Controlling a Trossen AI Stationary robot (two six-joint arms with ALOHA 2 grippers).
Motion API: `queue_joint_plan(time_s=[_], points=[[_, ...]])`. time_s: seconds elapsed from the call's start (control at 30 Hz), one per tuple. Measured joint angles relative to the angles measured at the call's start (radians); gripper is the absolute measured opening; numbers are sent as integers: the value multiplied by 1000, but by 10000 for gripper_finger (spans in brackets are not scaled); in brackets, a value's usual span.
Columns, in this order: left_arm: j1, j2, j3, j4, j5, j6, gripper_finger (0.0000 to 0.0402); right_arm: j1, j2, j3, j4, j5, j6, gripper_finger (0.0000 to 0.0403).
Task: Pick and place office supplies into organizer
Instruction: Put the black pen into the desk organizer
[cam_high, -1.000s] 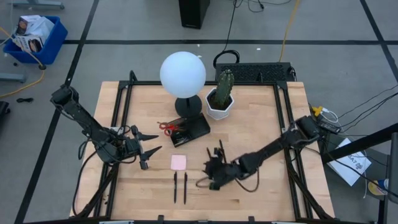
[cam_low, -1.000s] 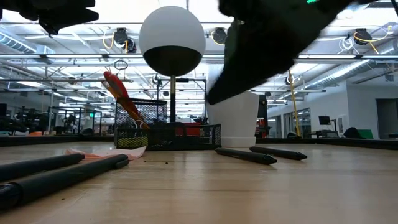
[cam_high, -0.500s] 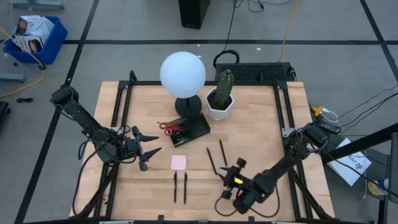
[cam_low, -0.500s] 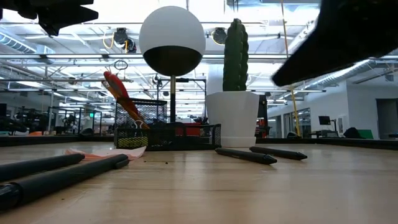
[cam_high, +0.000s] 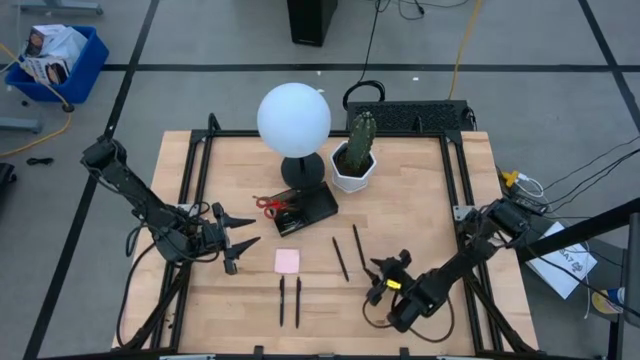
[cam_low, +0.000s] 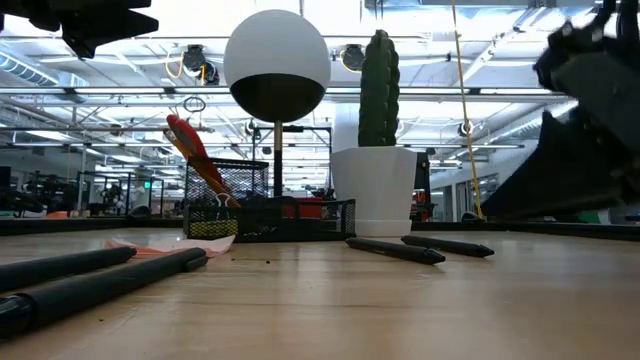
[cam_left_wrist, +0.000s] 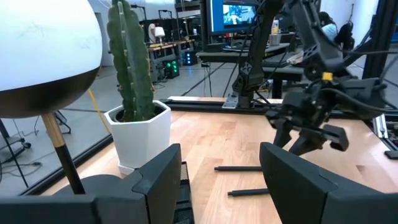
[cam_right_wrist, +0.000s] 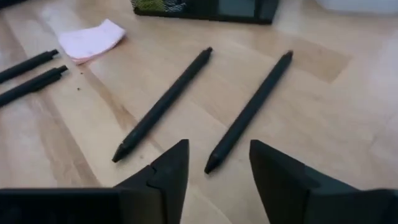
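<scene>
- Near the front right of the pale wooden bench (cam_high: 420, 190), we see the right end effector (cam_high: 385, 275) poised with its fingers spread and empty, just beside two slim black pens (cam_high: 348, 250) lying side by side.
- We find the left end effector (cam_high: 238, 243) on the bench's left side, its fingers parted and holding nothing.
- We spot the small black mesh organizer tray (cam_high: 305, 207) by the black round lamp base (cam_high: 302, 172) under its white globe (cam_high: 294, 119), red-handled scissors (cam_high: 270, 203) propped in it.
- We note the pink square sticky-note pad (cam_high: 287, 260) lying in front of the tray, with two more black pens (cam_high: 290, 298) nearer the front edge.
- We see a cactus in a white hexagonal pot (cam_high: 354, 165) standing right of the lamp.
</scene>
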Motion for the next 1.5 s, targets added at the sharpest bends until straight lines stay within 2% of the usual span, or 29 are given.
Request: queue_joint_plan(time_s=[0.1,0.3,0.47,0.57,0.67,0.97,1.37,1.5], points=[[0,0,0,0,0,-2,225,-3,0,-66,143,0,-27,188],[0,0,0,0,1,0,225,-40,0,-137,356,0,-194,218],[0,0,0,0,6,-2,225,-88,29,-137,448,-48,-309,214],[0,0,0,0,38,-6,225,-112,56,-137,462,-81,-308,205],[0,0,0,0,62,-6,225,-118,89,-135,465,-68,-275,196],[1,0,0,0,79,-12,225,-122,127,-136,431,-57,-245,152],[1,0,0,0,81,-16,225,-124,129,-137,324,-71,-223,30],[1,0,0,0,108,-49,225,-124,129,-137,326,-71,-234,25]])
